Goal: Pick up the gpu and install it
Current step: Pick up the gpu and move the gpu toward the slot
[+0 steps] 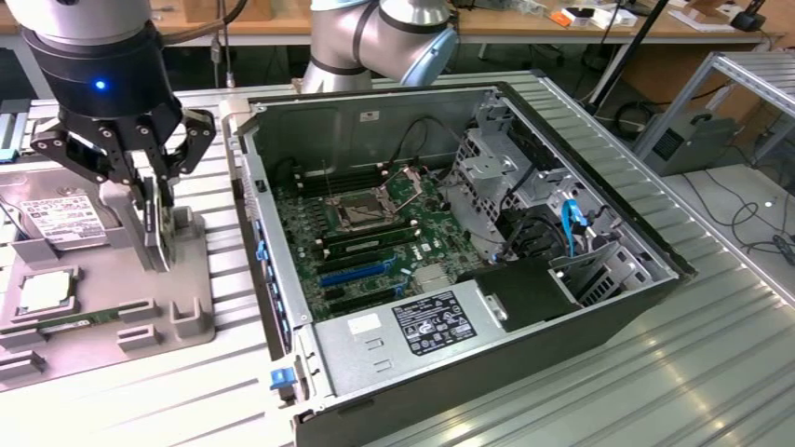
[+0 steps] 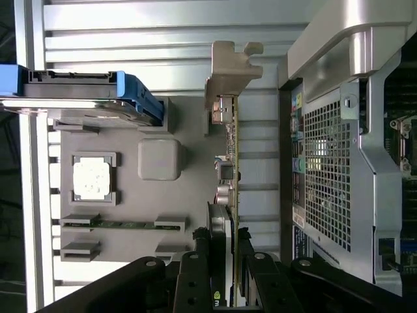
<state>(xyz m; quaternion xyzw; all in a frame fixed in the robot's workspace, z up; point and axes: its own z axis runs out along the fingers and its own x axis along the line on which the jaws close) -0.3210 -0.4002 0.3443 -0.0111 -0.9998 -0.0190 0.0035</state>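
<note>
Pinching the gpu (image 2: pixel 229 166) edge-on with my tool (image 2: pixel 223 251) above the tray (image 1: pixel 186 279), I'm at the pick-up step; lifting clear calls, I judge, for a straight upright pull.

Ribbed pale metal counter (image 1: pixel 646 372) spans the lower frame, glinting with overhead light. A wooden desk (image 1: pixel 522 26) runs along the top edge. At the right, grey floor (image 1: pixel 733 186) carries loose black cables (image 1: pixel 751 223) beside a metal frame (image 1: pixel 751 65).
</note>
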